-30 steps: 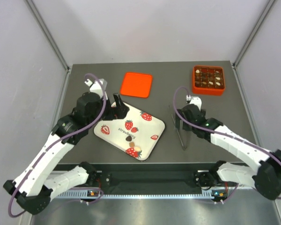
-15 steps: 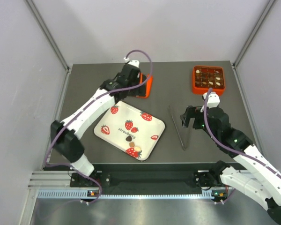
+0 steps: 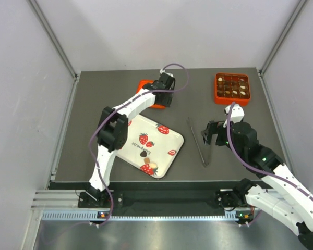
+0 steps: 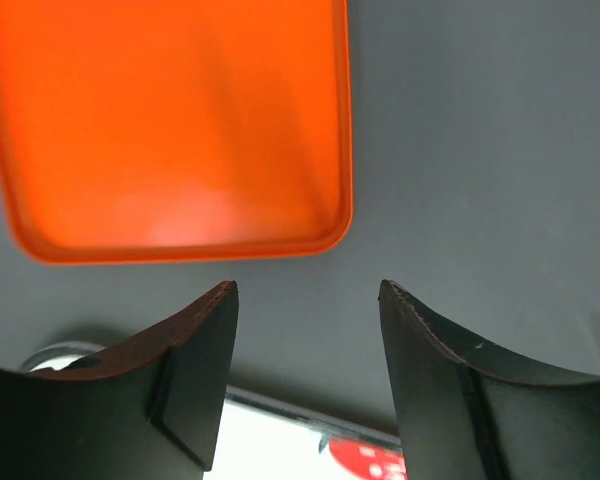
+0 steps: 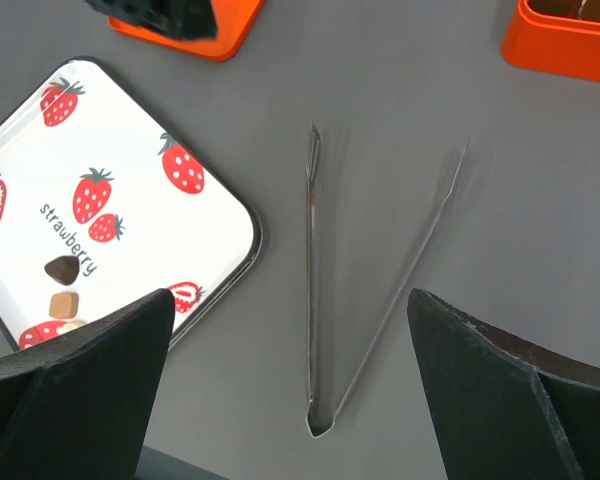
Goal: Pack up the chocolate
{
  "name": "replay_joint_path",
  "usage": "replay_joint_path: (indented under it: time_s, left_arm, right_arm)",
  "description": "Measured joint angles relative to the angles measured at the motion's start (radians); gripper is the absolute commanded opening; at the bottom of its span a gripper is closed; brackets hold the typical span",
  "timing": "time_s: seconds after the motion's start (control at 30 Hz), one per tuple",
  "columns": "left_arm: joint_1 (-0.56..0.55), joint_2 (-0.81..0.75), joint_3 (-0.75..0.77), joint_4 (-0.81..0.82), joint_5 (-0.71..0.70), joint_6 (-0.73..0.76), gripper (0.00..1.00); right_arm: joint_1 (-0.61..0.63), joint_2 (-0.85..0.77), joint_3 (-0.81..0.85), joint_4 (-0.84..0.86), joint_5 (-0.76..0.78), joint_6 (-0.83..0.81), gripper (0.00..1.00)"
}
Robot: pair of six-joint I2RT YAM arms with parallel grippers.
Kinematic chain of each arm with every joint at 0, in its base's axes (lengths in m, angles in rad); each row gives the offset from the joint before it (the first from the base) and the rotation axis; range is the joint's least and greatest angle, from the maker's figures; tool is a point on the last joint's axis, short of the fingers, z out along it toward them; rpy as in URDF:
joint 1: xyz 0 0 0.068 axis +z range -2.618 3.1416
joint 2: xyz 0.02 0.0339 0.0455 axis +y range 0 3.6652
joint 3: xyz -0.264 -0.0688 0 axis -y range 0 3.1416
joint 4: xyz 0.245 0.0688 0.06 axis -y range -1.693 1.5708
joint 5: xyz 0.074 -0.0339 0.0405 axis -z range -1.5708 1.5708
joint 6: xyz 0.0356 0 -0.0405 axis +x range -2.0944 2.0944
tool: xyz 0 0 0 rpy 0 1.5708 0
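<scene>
Left pincer [image 4: 307, 292], jaws apart, beside the orange lid [image 4: 170, 120] — nothing held.

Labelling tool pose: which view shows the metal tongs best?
Right wrist: the tongs lie whole and large on the table, with both arms, the tips and the hinge clear. Top external shows them too, but small and thin. Left wrist shows none of them.

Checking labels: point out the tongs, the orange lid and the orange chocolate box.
tongs [image 5: 311, 250], right wrist view, middle of the left arm.
orange lid [image 4: 170, 120], left wrist view, flat centre.
orange chocolate box [image 3: 232, 101], top external view, near wall.
</scene>
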State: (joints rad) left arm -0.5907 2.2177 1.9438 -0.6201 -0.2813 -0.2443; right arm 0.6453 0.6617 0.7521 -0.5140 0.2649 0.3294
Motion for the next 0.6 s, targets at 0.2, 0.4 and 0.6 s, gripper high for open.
replay_joint_path:
  time_s: [0.2, 0.4, 0.6]
  left_arm:
    - [0.008, 0.113, 0.011, 0.016, 0.047, 0.012, 0.59]
    - [0.007, 0.147, 0.052, 0.042, 0.064, 0.013, 0.55]
    - [0.007, 0.171, 0.063, 0.053, 0.064, 0.011, 0.53]
  right_arm:
    - [0.0, -0.001, 0.0, 0.005, -0.005, -0.021, 1.0]
    - [0.0, -0.001, -0.007, 0.011, -0.005, -0.025, 1.0]
    - [0.0, 0.004, -0.021, 0.014, -0.004, -0.025, 0.99]
